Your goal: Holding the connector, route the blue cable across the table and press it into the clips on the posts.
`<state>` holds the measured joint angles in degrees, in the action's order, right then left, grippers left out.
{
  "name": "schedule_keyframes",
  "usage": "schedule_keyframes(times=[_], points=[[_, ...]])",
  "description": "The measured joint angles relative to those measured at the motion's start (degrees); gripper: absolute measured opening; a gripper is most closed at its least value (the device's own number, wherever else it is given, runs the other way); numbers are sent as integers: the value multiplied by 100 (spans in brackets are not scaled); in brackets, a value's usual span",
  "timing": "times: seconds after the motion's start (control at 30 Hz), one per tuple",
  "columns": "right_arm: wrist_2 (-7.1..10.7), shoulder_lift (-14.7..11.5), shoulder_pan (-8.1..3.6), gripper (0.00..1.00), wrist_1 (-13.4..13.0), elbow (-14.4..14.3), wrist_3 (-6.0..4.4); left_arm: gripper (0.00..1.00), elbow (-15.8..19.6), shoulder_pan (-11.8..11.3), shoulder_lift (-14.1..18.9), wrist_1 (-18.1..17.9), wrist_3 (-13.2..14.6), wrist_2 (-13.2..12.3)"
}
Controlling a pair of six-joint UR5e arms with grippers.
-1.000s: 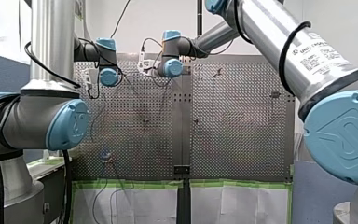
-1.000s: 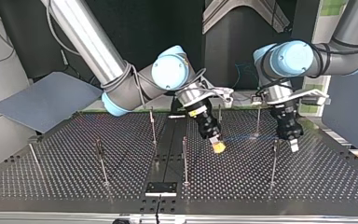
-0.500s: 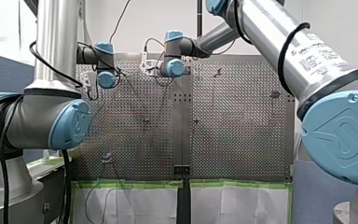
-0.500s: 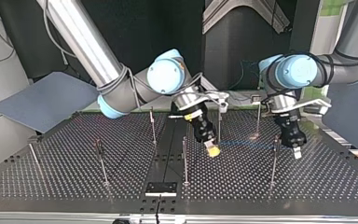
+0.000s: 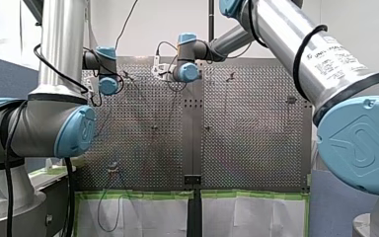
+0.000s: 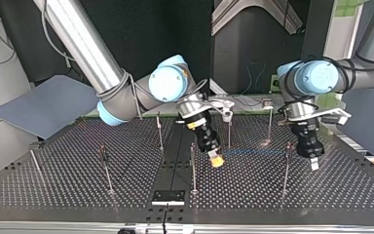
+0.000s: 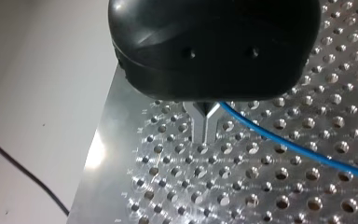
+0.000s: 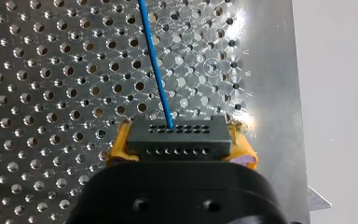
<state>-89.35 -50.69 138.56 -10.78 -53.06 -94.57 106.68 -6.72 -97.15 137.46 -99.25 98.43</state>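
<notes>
My right gripper [image 8: 181, 140] clamps the black connector [image 8: 176, 138] between its yellow pads [image 8: 115, 148]. The blue cable [image 8: 156, 70] runs from it ahead over the perforated table [image 8: 37, 93]. My left gripper [image 7: 205, 135] has its metal fingers [image 7: 198, 123] pressed together, seemingly pinching the cable, though the fingers partly hide it there.
</notes>
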Motion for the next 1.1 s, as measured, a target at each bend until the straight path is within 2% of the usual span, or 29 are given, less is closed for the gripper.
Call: schedule_keyframes(times=[0.03, 0.07, 0.1, 0.13, 0.17, 0.2, 0.23, 0.27, 0.3, 0.47, 0.67, 0.8, 1.1], points=[[1, 0, -3, 0, 4, 0, 3, 18, 0, 5, 0, 8, -10, -15], [2, 0, -5, 0, 7, 0, 5, 18, 0, 9, 0, 19, -28, -23], [3, 0, -5, 0, 9, 1, 7, 36, 3, 10, 0, 46, -65, -16], [3, 0, -5, 0, 12, 0, 9, 49, 4, 10, 0, 75, -99, 1], [1, 0, -5, 0, 15, 0, 12, 49, 5, 8, 0, 109, -137, 27], [-2, 0, -6, 0, 18, 1, 12, 72, 6, 6, 0, 158, -192, 72], [-5, -1, -6, 0, 22, 0, 14, 87, 5, 6, 0, 198, -234, 111], [-8, -2, -7, 0, 25, 0, 14, 87, 6, 6, 0, 242, -269, 152], [-9, -3, -7, 0, 27, 0, 15, 100, 6, 2, 0, 301, -292, 206], [-15, -7, -6, 0, 37, 0, 20, 100, 6, -10, 1, 524, -310, 429], [-65, -5, 19, 0, 134, 1, 42, 100, 8, -5, 8, 789, -513, 629], [-144, -6, 28, 0, 206, 0, 74, 100, 63, 31, 82, 974, -694, 556], [-212, -8, 63, 0, 300, 0, 95, 100, 508, 36, 534, 1464, -1058, 250]])
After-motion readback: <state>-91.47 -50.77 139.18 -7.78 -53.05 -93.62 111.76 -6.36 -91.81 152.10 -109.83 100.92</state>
